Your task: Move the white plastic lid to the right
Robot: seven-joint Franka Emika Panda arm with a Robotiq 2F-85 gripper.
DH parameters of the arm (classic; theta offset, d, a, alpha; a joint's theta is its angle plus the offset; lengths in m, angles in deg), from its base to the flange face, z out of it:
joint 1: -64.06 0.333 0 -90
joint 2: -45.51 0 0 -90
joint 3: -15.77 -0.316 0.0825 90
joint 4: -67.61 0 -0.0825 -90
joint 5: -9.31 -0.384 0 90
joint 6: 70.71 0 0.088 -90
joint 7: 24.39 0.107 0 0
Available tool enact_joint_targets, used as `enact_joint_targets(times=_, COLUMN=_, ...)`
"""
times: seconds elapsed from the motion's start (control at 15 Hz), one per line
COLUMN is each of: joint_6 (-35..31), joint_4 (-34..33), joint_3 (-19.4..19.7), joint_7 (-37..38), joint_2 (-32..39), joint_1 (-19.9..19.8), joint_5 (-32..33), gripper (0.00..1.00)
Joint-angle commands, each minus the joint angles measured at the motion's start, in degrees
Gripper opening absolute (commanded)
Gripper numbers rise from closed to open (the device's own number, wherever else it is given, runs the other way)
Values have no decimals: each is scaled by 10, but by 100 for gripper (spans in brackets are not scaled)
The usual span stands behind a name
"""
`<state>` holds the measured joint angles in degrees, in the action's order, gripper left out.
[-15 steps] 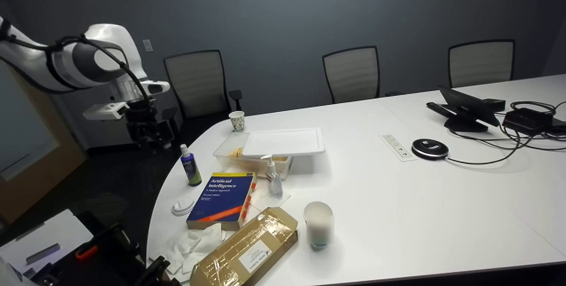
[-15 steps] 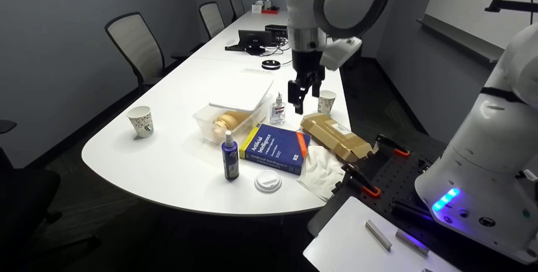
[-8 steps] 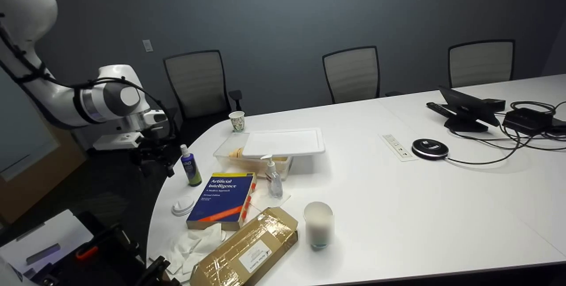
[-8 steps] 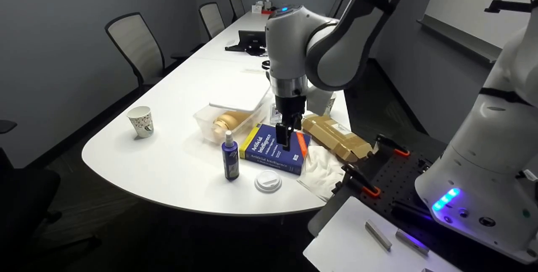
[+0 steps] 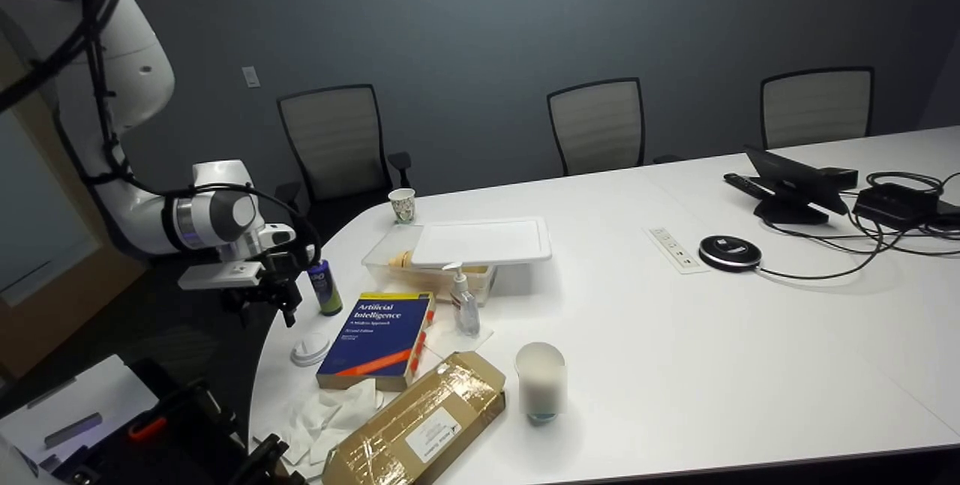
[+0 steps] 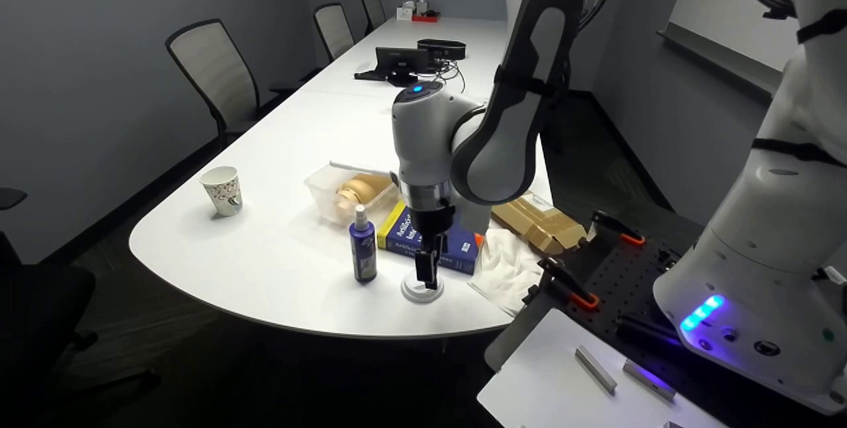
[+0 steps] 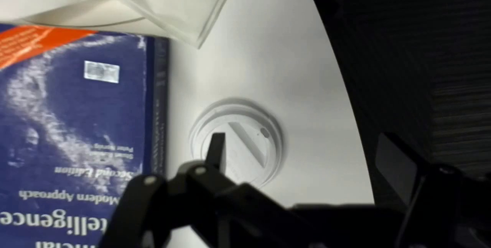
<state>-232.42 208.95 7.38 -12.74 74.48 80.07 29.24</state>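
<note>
The white plastic lid (image 5: 481, 241), flat and rectangular, lies tilted across an open clear container; in an exterior view the arm hides most of it (image 6: 357, 167). It is out of the wrist view. A small round white cup lid (image 7: 249, 144) lies on the table beside the blue book, also in both exterior views (image 5: 310, 350) (image 6: 411, 289). My gripper (image 7: 303, 138) is open and empty, above the table near the round lid (image 5: 266, 312) (image 6: 427, 276). In the wrist view one finger overlaps the round lid; the other shows past the table edge.
A spray bottle (image 6: 363, 246), blue book (image 5: 379, 335), clear container (image 6: 324, 196), sanitizer bottle (image 5: 465, 309), cardboard box (image 5: 420, 425) and crumpled white cloth (image 6: 506, 269) crowd this table end. Paper cups (image 6: 223, 191) (image 5: 540, 380) stand farther out. The curved table edge (image 7: 345, 83) is close.
My gripper has come down and moved from above the book area toward the round cup lid near the table edge. It stays open. The lids and other objects have not moved.
</note>
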Motion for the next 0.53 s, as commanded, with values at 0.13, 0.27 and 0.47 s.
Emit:
enact_joint_targets(times=0.13, joint_6=-26, joint_4=-54, joint_3=53, joint_7=-5, joint_2=81, joint_1=77, joint_5=-5, gripper=100)
enact_joint_targets(times=0.27, joint_6=-33, joint_4=-71, joint_3=64, joint_7=-10, joint_2=105, joint_1=90, joint_5=-9, gripper=100)
enact_joint_targets(times=0.47, joint_6=-34, joint_4=-97, joint_3=81, joint_7=-15, joint_2=132, joint_1=106, joint_5=-10, gripper=100)
